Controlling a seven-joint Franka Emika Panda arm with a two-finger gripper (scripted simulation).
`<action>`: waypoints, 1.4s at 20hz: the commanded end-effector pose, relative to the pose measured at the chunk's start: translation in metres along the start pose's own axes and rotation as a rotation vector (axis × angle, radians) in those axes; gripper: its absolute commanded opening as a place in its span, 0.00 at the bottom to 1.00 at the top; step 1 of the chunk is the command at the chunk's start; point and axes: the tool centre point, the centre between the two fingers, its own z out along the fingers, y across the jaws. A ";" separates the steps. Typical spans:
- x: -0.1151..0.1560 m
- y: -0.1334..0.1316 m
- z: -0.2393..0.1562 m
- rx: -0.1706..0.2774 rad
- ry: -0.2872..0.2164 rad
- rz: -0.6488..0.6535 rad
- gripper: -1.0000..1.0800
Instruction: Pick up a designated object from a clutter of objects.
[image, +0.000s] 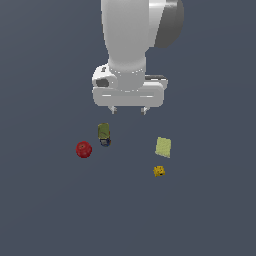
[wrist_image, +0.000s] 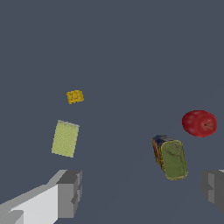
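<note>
The tiny yellow-orange cube (image: 159, 171) with dark marks lies on the grey floor at the exterior view's right, and shows in the wrist view (wrist_image: 75, 96) too. Just behind it lies the pale yellow-green square (image: 163, 147) (wrist_image: 65, 138). The olive-green block with a dark end (image: 104, 133) (wrist_image: 170, 157) and the red ball (image: 83, 149) (wrist_image: 199, 123) lie at the left. My gripper (image: 129, 110) (wrist_image: 142, 188) hangs open and empty above the floor, behind the items and between the block and the square, apart from the cube.
The dark grey floor (image: 45, 210) stretches all around the four items. The arm's white body (image: 132, 35) fills the upper middle of the exterior view.
</note>
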 end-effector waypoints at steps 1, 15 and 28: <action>0.000 0.000 0.000 0.000 0.000 0.000 0.96; 0.003 0.000 0.011 0.004 -0.014 -0.016 0.96; 0.018 -0.013 0.029 0.000 -0.011 0.120 0.96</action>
